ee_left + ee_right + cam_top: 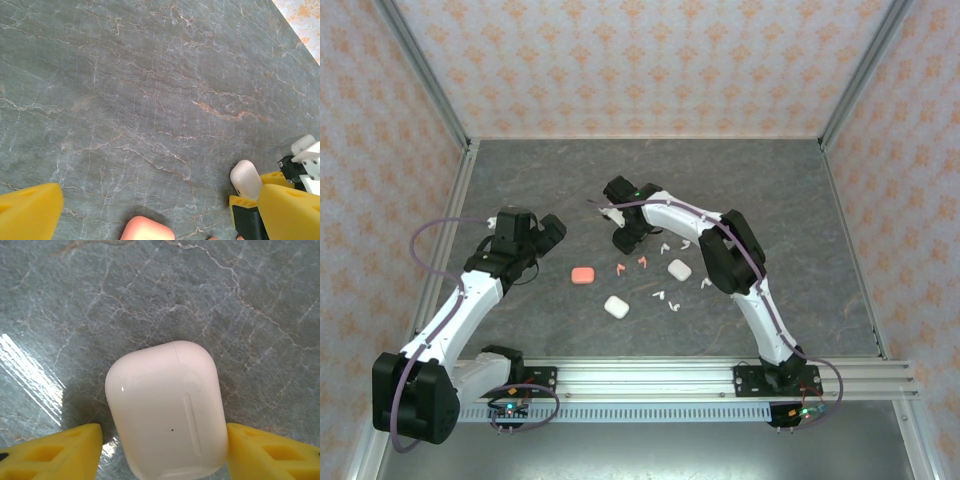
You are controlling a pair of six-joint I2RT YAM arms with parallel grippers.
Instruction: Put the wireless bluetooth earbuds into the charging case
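The white case sits between my right jaws, long axis across their closing line, jaws open and almost touching it; left jaws wide open.

Table top: dark grey stone pattern, veined in pale white and rust-brown.
Walls: pale peach paper with a repeating orange floral motif.
Left arm: white links, black joints and base.
Right arm: white links, black joints.
Cables: dull mauve.
Left gripper fingers: bright yellow.
Right gripper fingers: bright yellow.
Case between the right fingers: glossy white, one tiny dark dot.
White cases: plain white, two lying loose.
Pink case: salmon-pink.
White earbuds: plain white.
Pink earbuds: salmon-pink.
Rail: silver-grey metal.
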